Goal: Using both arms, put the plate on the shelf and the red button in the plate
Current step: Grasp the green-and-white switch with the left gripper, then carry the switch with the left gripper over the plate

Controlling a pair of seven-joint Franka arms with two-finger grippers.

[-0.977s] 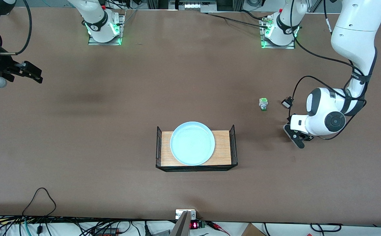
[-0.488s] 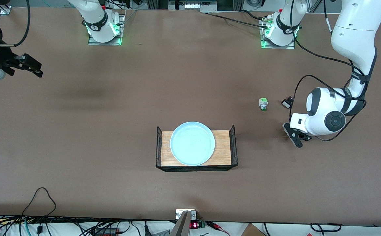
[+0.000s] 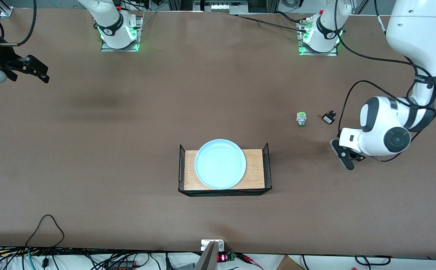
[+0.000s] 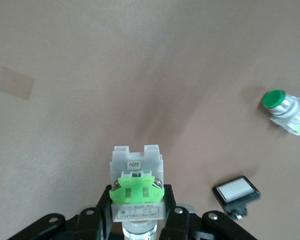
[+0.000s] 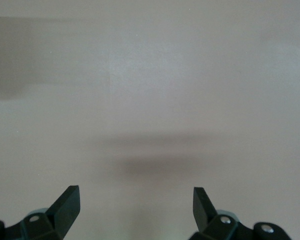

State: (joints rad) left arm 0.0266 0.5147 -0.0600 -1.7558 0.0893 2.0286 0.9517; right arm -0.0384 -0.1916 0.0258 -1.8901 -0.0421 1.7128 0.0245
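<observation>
The pale blue plate (image 3: 220, 164) lies on a wooden tray. My left gripper (image 3: 344, 156) hangs over bare table toward the left arm's end, beside the tray. In the left wrist view the left gripper (image 4: 136, 202) is shut on a push-button switch (image 4: 136, 170) with a silvery-white body and a green block. Its cap end is hidden between the jaws, so its colour does not show. My right gripper (image 3: 39, 72) is open and empty over the right arm's end of the table. It also shows in the right wrist view (image 5: 135, 202).
The wooden tray (image 3: 257, 168) has black mesh end walls. A green-capped switch (image 3: 301, 119) and a small black device with a white face (image 3: 328, 118) lie on the table, farther from the front camera than my left gripper. Both show in the left wrist view, the switch (image 4: 285, 110) and the device (image 4: 236, 189).
My left arm has shifted a little toward its own end of the table with the switch held. My right gripper has drifted slightly toward the robots' bases.
</observation>
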